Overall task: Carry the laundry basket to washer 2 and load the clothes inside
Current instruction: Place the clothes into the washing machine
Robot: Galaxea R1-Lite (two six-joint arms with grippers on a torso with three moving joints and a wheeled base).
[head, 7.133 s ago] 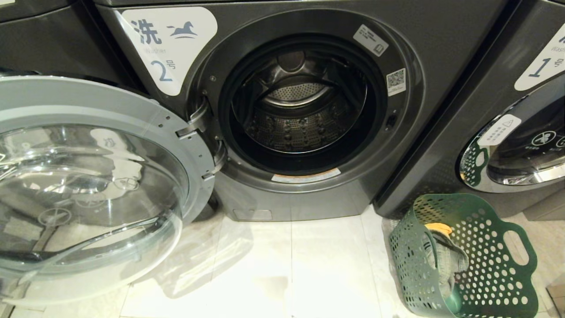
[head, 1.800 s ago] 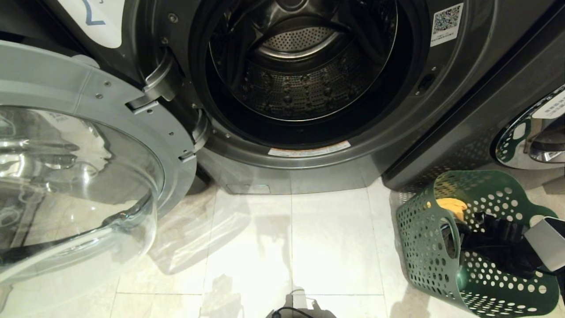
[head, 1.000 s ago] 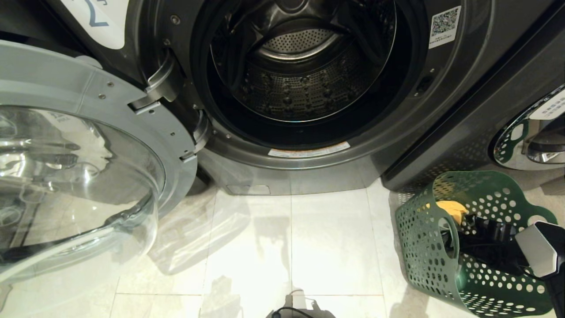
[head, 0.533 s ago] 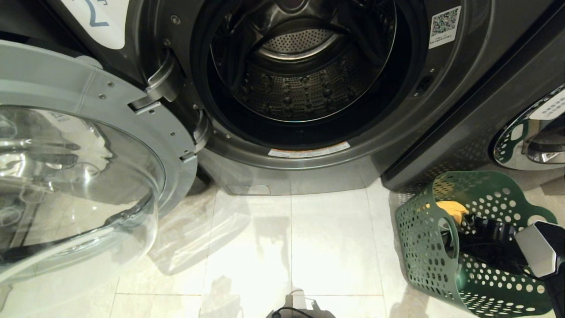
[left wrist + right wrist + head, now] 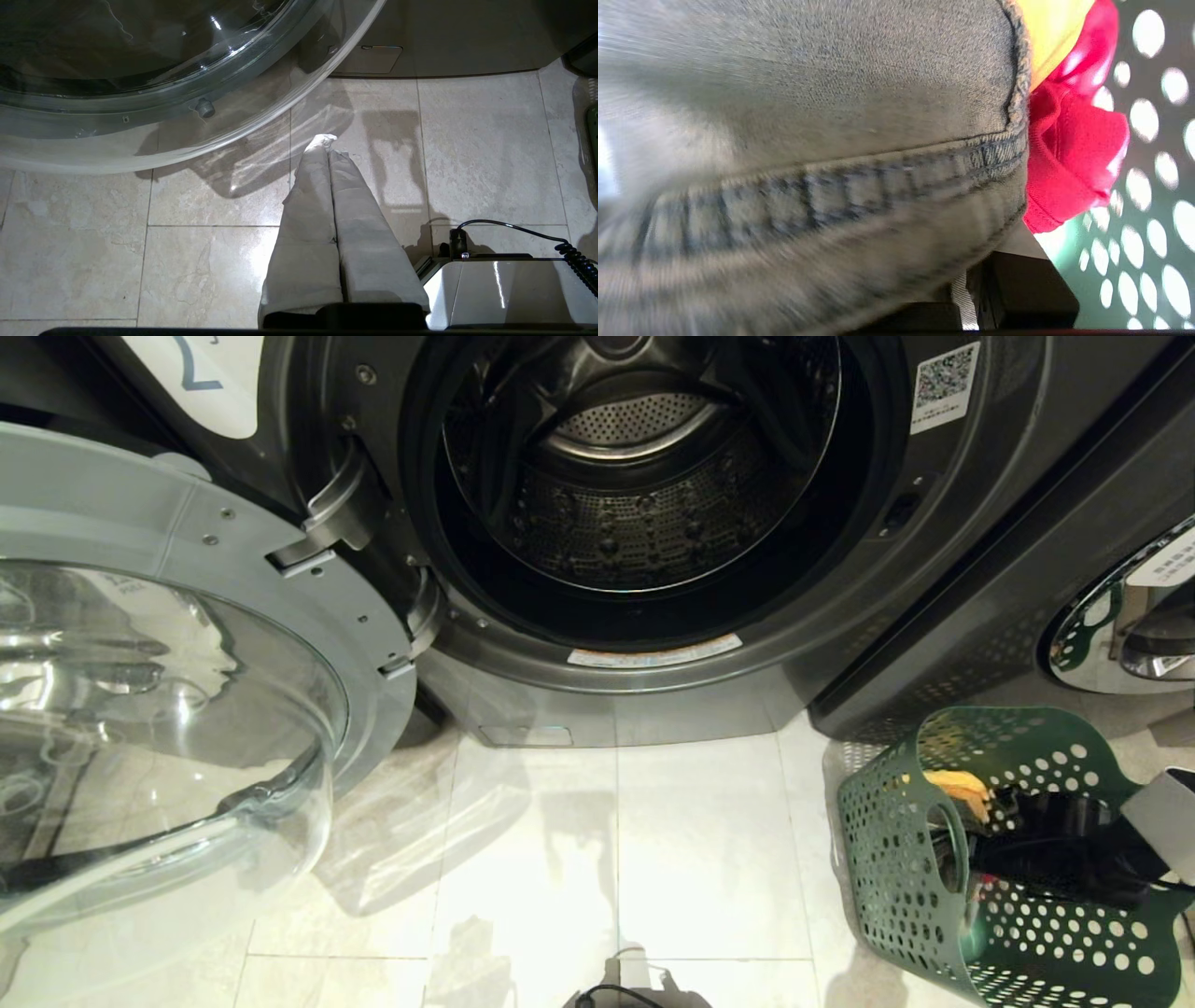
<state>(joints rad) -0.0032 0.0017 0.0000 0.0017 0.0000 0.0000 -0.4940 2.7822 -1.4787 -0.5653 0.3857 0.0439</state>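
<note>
The dark green laundry basket (image 5: pixel 896 859) stands on the floor tiles at the lower right, in front of the neighbouring machine. My right gripper (image 5: pixel 990 859) reaches down into it from the right. Grey-green denim trousers (image 5: pixel 808 116) press right up against it and hide its tips. A red cloth (image 5: pixel 1069 154) and a yellow cloth (image 5: pixel 957 786) lie beside the trousers in the basket. Washer 2 (image 5: pixel 653 700) is straight ahead with its drum open and nothing visible inside. My left gripper (image 5: pixel 324 140) hangs shut over the floor and holds nothing.
The washer's glass door (image 5: pixel 187 616) is swung wide open at the left, low over the floor. Another washer (image 5: pixel 1111 635) with a chrome-rimmed door stands at the right behind the basket. My base (image 5: pixel 490 289) and its coiled cable sit on the pale tiles.
Over the last second my right arm has drawn back a little to the right inside the basket, its silver wrist casing sliding partly out of the head view. The left arm is still.
</note>
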